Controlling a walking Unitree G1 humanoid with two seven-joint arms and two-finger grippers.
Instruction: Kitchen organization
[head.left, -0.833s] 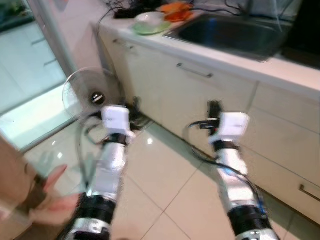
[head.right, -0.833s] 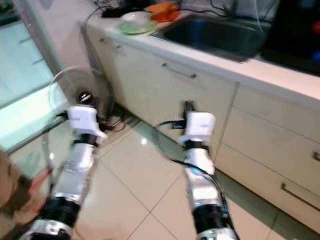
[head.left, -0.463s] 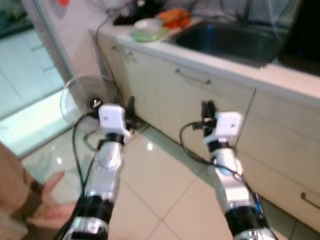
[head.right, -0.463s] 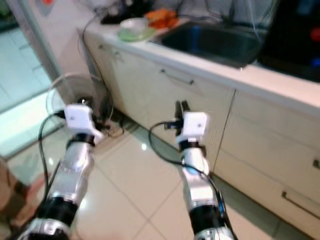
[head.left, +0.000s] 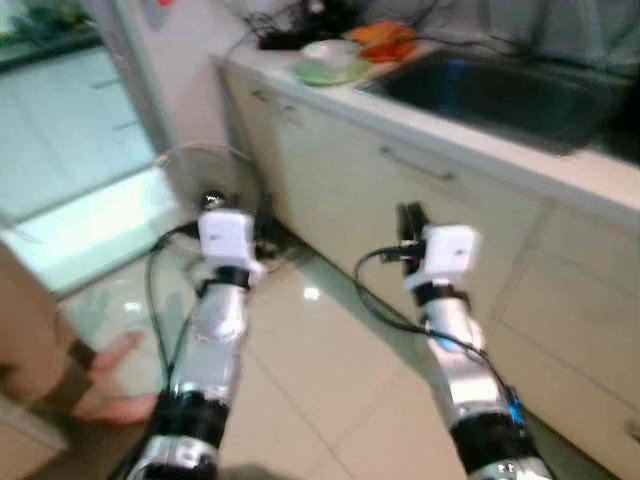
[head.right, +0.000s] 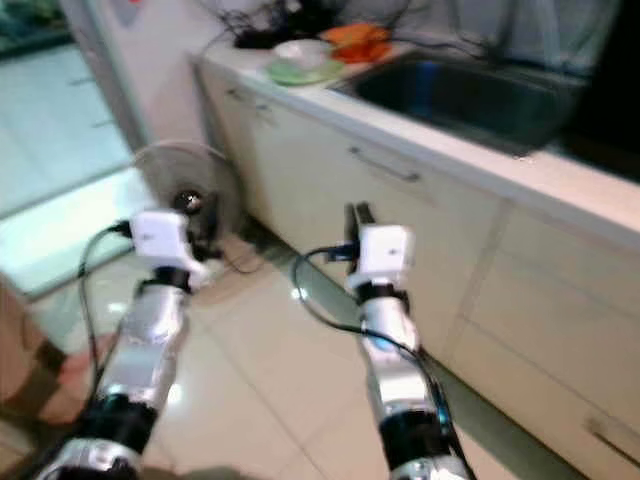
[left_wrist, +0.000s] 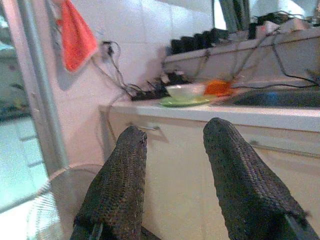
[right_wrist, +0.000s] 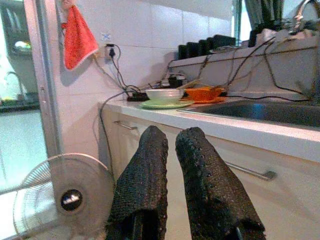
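White bowl (right_wrist: 163, 94) sits on a green plate (right_wrist: 162, 104) at the far end of the counter (head.left: 500, 155), beside an orange dish (right_wrist: 205, 93) and a tangle of black cables (right_wrist: 131, 90). Sink (head.left: 505, 90) just to the right of them. These dishes look like the things to be put in order; nothing is held yet.

Both arms are raised in front of the body, well short of the counter and well apart from the dishes. Left gripper (left_wrist: 172, 175): fingers spread, a clear gap between them, nothing in it. Right gripper (right_wrist: 171, 172): fingers nearly pressed together, only a thin slit between them, nothing in it.

Handling, as a judgement: bowl and plate look like glazed ceramic or hard plastic. Stiff, smooth, likely slippery against the textured black fingers; breakable if ceramic. The bowl rests loose on the plate, so lifting the plate alone could let the bowl slide. Better to take the bowl first, pinching its rim with one finger inside and one outside. The plate is thin and flat on the counter; its rim is the only hold, and it may need to be slid to the counter edge to get a finger under. Bowl contents cannot be told. The cables lie close behind and could snag.

Floor fan (head.right: 185, 200) stands by the cabinet (head.right: 300, 160) below; a person's hand (head.left: 110, 375) is low at the robot's left.
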